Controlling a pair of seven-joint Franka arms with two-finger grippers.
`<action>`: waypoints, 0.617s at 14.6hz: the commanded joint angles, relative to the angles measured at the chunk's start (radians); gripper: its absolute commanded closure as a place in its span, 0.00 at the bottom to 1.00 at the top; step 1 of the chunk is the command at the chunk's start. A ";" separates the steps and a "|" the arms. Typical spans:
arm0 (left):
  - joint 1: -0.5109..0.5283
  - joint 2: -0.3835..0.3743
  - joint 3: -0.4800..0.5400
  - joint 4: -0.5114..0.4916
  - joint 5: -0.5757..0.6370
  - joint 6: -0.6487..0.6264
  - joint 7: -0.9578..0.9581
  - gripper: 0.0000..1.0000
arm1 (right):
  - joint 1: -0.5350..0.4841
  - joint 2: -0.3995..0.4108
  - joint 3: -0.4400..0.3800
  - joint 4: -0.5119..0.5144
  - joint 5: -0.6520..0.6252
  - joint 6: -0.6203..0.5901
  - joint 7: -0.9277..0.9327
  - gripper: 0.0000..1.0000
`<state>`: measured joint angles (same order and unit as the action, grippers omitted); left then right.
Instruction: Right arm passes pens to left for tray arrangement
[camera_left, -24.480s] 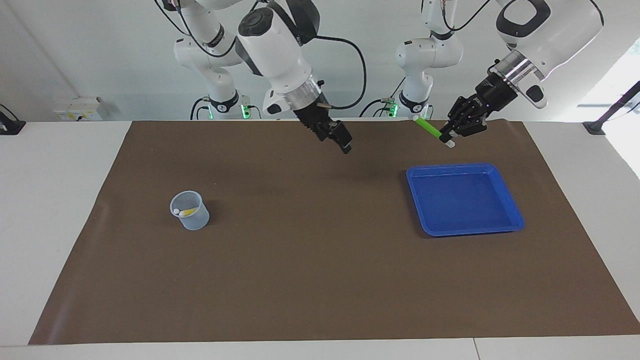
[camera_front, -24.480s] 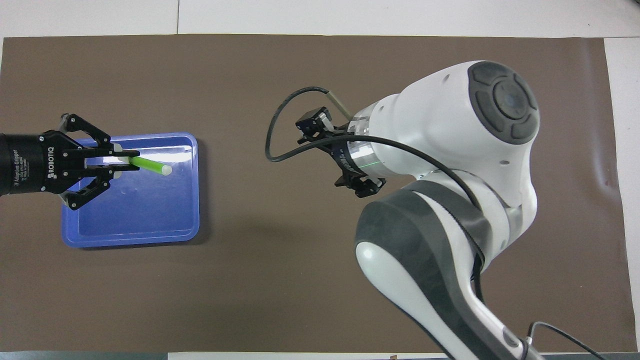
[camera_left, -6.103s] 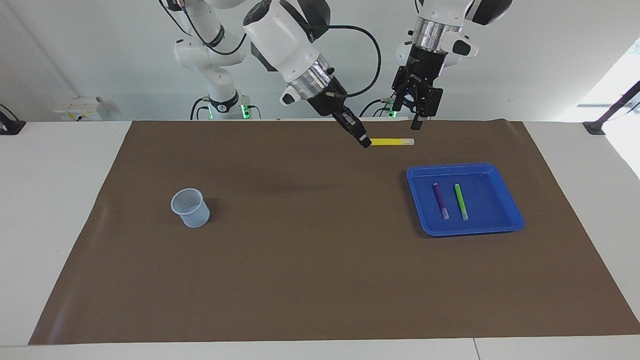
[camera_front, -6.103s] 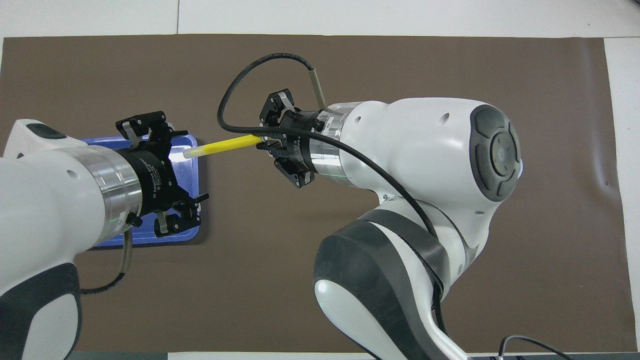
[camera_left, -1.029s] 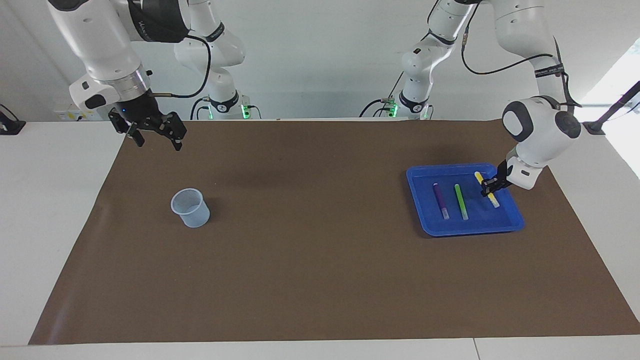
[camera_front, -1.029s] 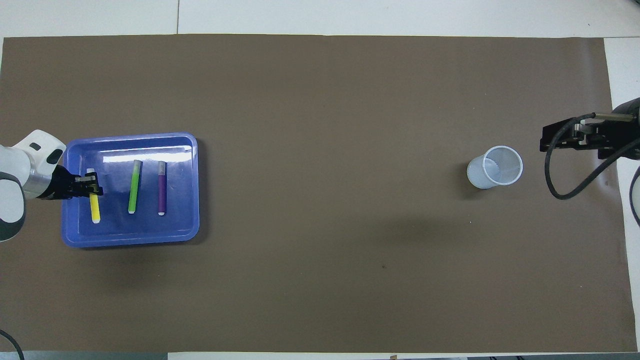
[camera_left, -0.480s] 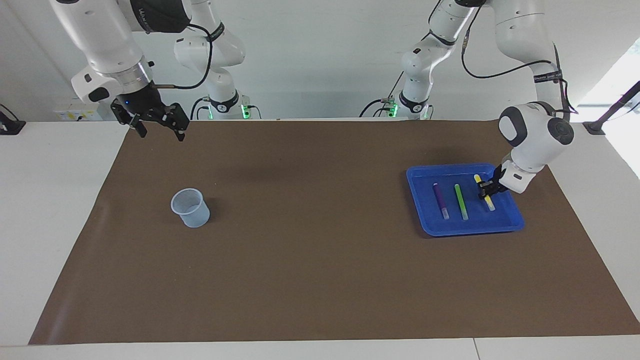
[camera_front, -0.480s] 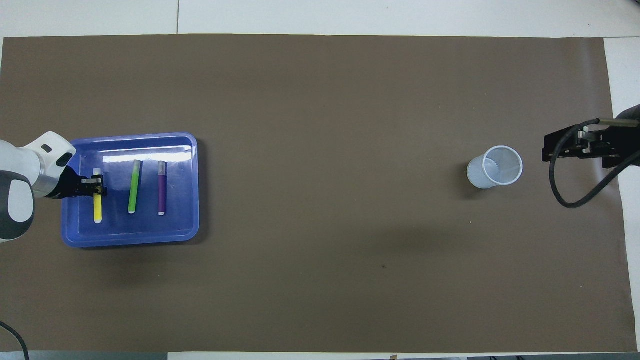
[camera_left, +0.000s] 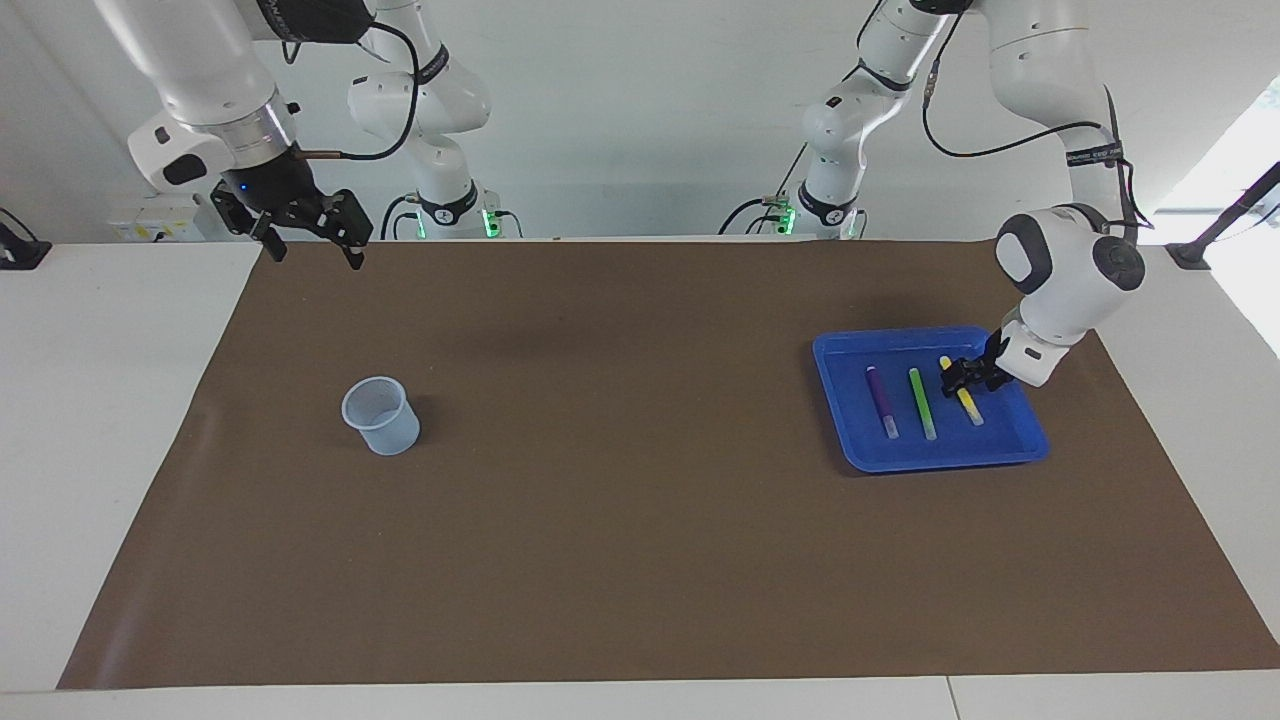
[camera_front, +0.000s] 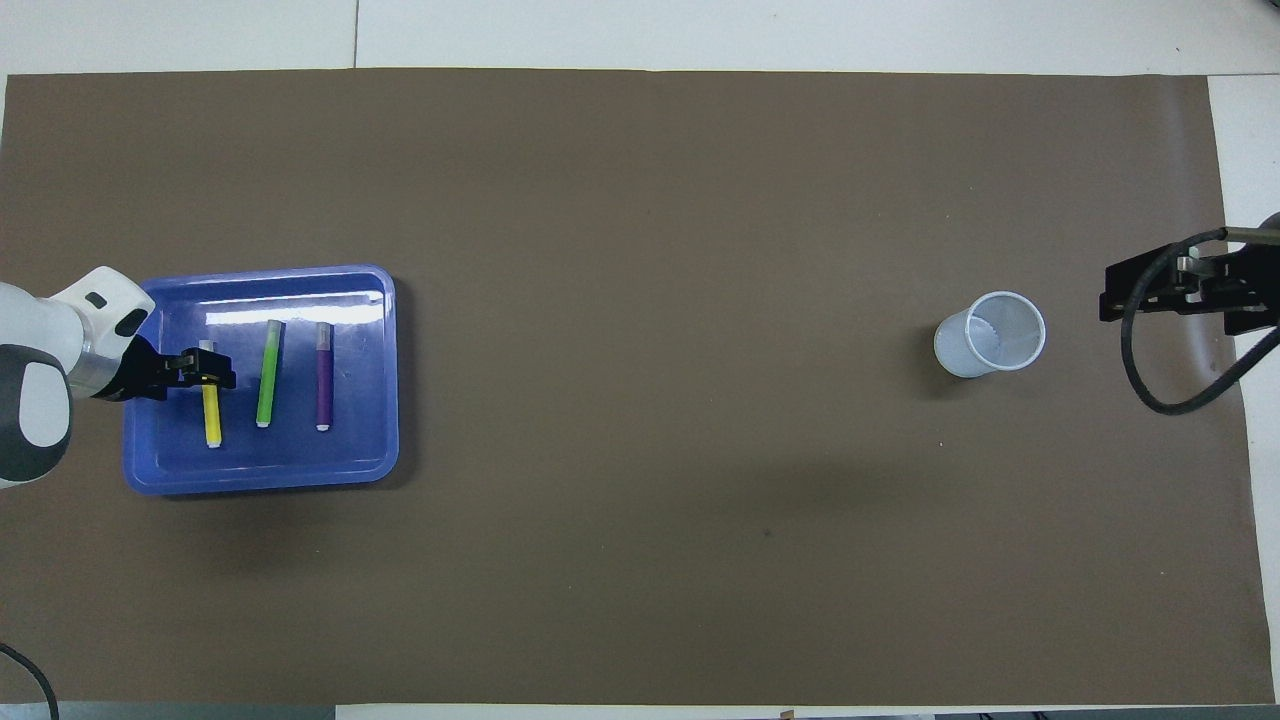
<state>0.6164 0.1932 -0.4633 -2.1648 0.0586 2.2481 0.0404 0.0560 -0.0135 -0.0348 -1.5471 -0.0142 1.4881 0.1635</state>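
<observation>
**Pens – position and axis.** Three pens lie side by side in the blue tray (camera_left: 940, 460) (camera_front: 260, 485), which sits on the brown mat (camera_left: 640, 520) at the left arm's end of the counter (camera_left: 100, 400).
- The purple pen (camera_left: 881, 400) (camera_front: 324, 375) lies nearest the middle of the counter.
- The green pen (camera_left: 921, 402) (camera_front: 267, 372) is next.
- The yellow pen (camera_left: 970, 405) (camera_front: 212, 420) lies nearest the left arm's end.

Each long axis runs roughly from the robots' edge toward the far edge. Each pale cap points away from the robots. In the facing view the yellow pen sits slightly skewed to the other two.

**Left tool.** The left tool (camera_left: 965, 377) (camera_front: 205, 370) is low inside the tray, across the half of the yellow pen farther from the robots. It cannot be told whether it clamps the pen or has let go.

**Right tool.** The right tool (camera_left: 310, 252) hangs over the mat edge at the right arm's end. Its jaws are spread wide and hold nothing. The arm waits.

**Change from earlier frames.**
- Half a second ago the yellow pen lay closer to the tray rim – it now lies closer to the green pen, and the left tool has shifted with it.
- Six seconds ago the right tool held this pen out in the air toward the left tool.
- The translucent cup (camera_left: 381, 417) (camera_front: 990, 333) stands where it stood.
</observation>
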 joint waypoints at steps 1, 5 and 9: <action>-0.001 -0.006 0.005 -0.007 0.020 0.012 0.003 0.00 | -0.008 0.010 0.009 0.021 -0.015 -0.023 -0.032 0.00; -0.009 -0.008 0.003 0.067 0.018 -0.079 0.001 0.00 | -0.007 0.001 0.010 0.010 -0.013 -0.046 -0.033 0.00; -0.036 -0.023 0.000 0.172 0.010 -0.208 -0.004 0.00 | -0.007 0.000 0.010 0.009 -0.010 -0.037 -0.083 0.00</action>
<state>0.6071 0.1879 -0.4663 -2.0342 0.0586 2.1026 0.0404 0.0578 -0.0134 -0.0330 -1.5467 -0.0142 1.4585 0.1375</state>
